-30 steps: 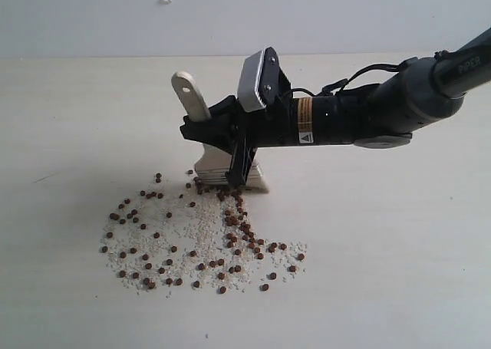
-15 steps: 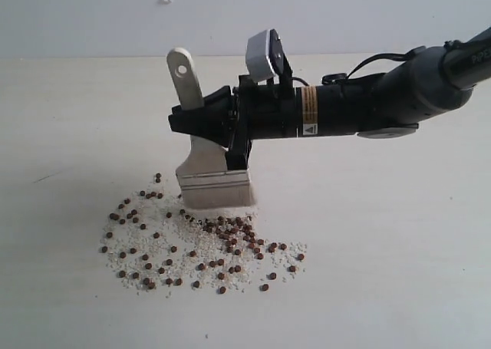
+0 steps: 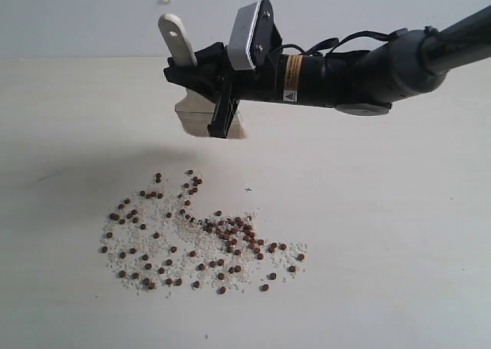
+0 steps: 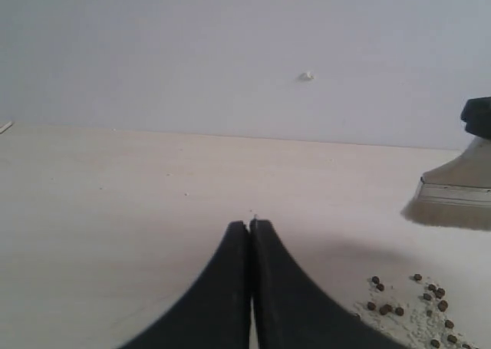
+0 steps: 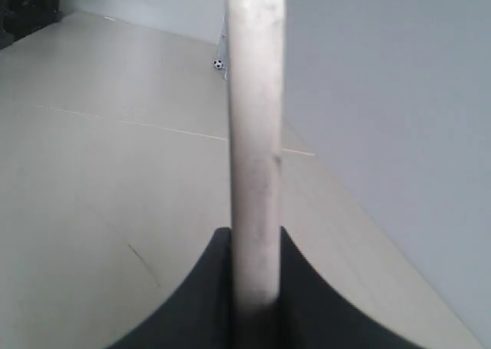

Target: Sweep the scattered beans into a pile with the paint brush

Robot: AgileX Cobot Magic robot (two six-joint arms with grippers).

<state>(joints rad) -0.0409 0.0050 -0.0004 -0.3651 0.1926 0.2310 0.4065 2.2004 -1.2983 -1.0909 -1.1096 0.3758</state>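
Note:
My right gripper (image 3: 201, 77) is shut on the paint brush (image 3: 201, 115), holding it in the air above the table, bristles down and clear of the surface. Its pale wooden handle (image 5: 255, 126) runs between the right fingers. The reddish-brown beans (image 3: 196, 230) lie scattered over whitish grains on the table below the brush, with a denser streak of beans (image 3: 234, 228) near the middle. In the left wrist view my left gripper (image 4: 250, 225) is shut and empty over bare table; the brush head (image 4: 454, 192) and a few beans (image 4: 414, 299) show at that view's side.
The light wooden table (image 3: 383, 249) meets a plain pale wall (image 3: 92, 19) at the back. A thin dark scratch (image 3: 46, 177) marks the table left of the beans.
The right gripper has lifted the brush off the table and moved it toward the wall. Before lifting, the bristles swept beans into the denser streak near the middle.

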